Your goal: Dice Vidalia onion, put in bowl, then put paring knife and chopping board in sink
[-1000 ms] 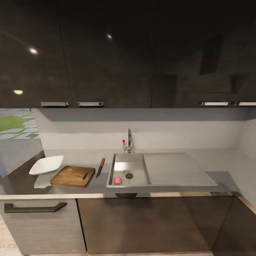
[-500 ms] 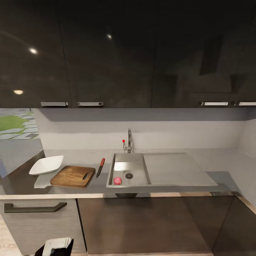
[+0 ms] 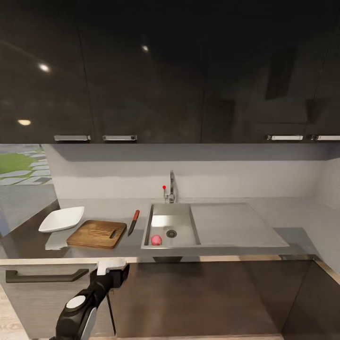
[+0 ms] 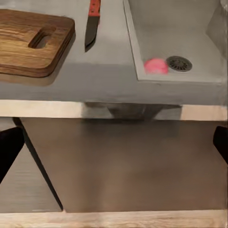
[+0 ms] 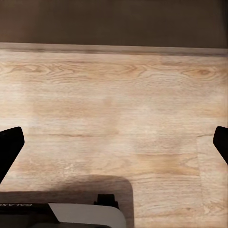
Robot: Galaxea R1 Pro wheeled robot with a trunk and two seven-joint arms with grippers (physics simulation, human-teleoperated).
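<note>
The pink Vidalia onion lies in the sink at its near left corner, beside the round drain. On the countertop, left of the sink, lies the paring knife, then the chopping board, then the white bowl. My left gripper hangs in front of the cabinet, just below the counter edge and under the board. The left wrist view has the onion, knife and board ahead, and the left gripper open and empty. My right gripper is open over the floor.
A chrome tap with a red knob stands behind the sink, and the drainboard wing spreads to its right. Dark wall cabinets hang above. A drawer bar handle sits below the counter at the left. Wood floor lies under the right arm.
My left arm has risen from the bottom left of the head view up to just below the counter edge. The things on the counter and the onion have not moved.
</note>
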